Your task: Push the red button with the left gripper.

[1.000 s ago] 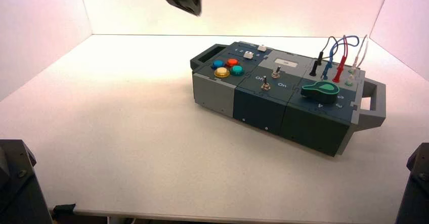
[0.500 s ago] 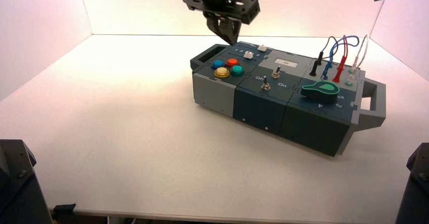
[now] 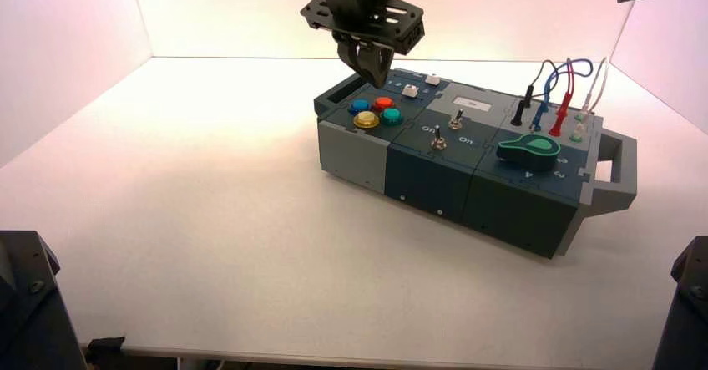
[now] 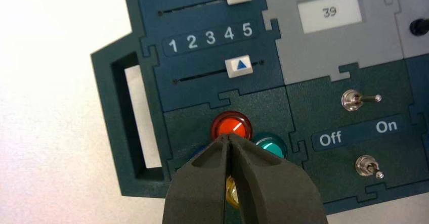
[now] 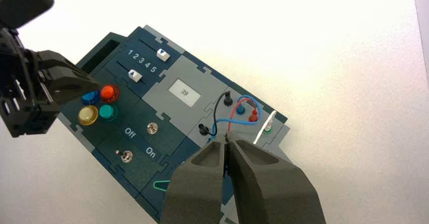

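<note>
The red button [image 3: 383,103] is a glossy dome on the box's left end, with blue [image 3: 359,106], yellow [image 3: 366,120] and teal [image 3: 391,116] neighbours. My left gripper [image 3: 375,80] hangs above the box, just behind and above the red button, shut and empty. In the left wrist view its tip [image 4: 228,138] sits at the edge of the red button [image 4: 231,125], apart from it. In the right wrist view the left gripper's fingers [image 5: 76,85] point at the red button [image 5: 109,92]. My right gripper [image 5: 225,144] is shut, high above the box's wire end.
The box [image 3: 434,182] stands turned on the white table, with handles at both ends. It bears two sliders [image 4: 238,66], a display reading 39 [image 4: 329,12], two toggle switches [image 4: 354,100], a green knob [image 3: 528,148] and plugged wires [image 3: 559,94]. White walls surround the table.
My left gripper came in from the upper left, moved right and came down toward the button cluster; in the last half second it dropped slightly lower. The box has not moved.
</note>
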Controlling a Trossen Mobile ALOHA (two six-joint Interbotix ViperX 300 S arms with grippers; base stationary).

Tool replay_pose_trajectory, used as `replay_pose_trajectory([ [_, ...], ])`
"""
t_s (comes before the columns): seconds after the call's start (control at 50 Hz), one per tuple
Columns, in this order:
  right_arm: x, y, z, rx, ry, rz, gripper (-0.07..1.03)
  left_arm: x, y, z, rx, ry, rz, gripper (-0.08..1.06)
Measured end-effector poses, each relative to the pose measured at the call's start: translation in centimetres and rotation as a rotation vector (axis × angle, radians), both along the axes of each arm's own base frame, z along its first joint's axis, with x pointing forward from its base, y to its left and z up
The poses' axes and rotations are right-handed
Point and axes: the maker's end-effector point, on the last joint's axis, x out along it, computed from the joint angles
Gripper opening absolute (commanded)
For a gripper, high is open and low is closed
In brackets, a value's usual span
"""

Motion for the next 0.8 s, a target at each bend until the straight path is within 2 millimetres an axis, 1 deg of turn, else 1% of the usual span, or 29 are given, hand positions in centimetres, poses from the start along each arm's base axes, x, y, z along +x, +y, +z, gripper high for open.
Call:
replay_pose_trajectory([
  [0.24,0.0,0.0,-0.1,-0.003,0.001,0.001,-0.02,-0.3,-0.5,-0.6,0.010,0.009,-0.014,-0.03],
  [0.42,0.0,0.0,0.0,-0.003,0.000,0.001,-0.02,-0.2,-0.5,-1.2,0.017,0.017,-0.014,-0.03],
  [0.8,0.0,0.0,0.0,0.000,0.000,0.000,-0.02,-0.2,-0.5,-1.4,0.021,0.021,-0.014,-0.03],
])
